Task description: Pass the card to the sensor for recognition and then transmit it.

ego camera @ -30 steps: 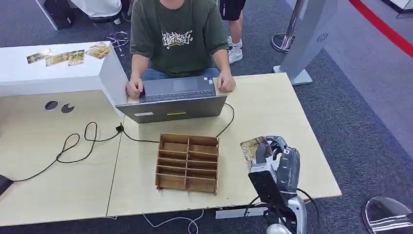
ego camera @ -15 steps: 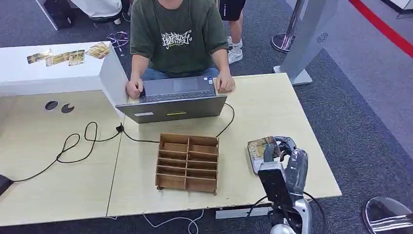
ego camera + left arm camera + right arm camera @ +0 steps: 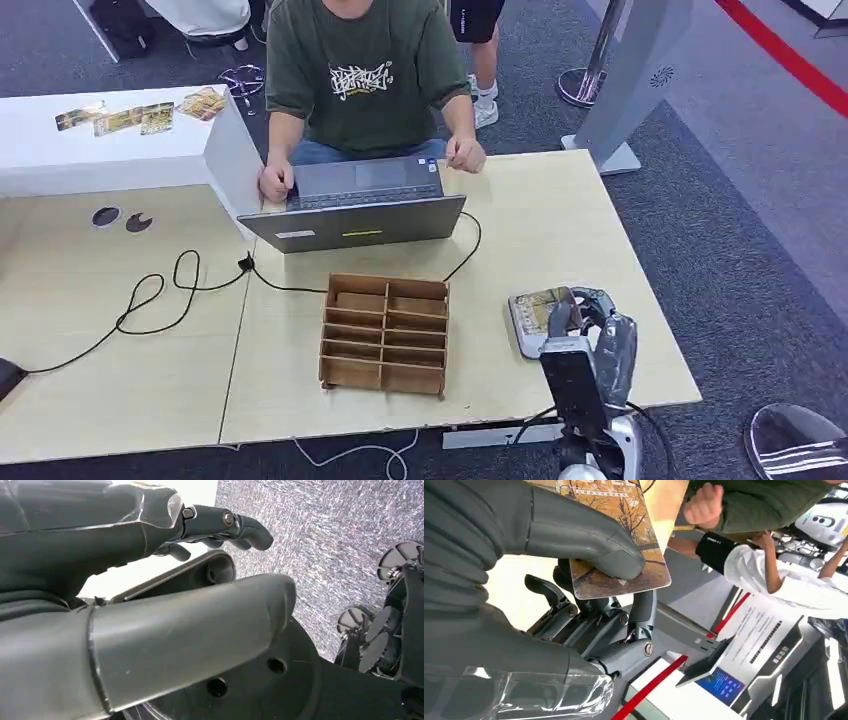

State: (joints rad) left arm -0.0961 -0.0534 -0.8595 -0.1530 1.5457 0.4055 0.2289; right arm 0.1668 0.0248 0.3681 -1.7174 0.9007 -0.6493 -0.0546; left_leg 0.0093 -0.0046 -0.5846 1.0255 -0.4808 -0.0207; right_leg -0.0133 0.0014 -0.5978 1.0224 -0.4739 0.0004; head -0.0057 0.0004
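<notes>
Nearest me: right hand, thumb pressing the card against its fingers; card held well above the table near its right edge, its lower part hidden by the hand. Left hand: fingers apart, holding nothing, much of it cut off. Mid-table: wooden divider box. Farther: laptop, with a person behind it whose head is cropped.

right hand grips with thumb pressed down; left hand fingers apart.
</notes>
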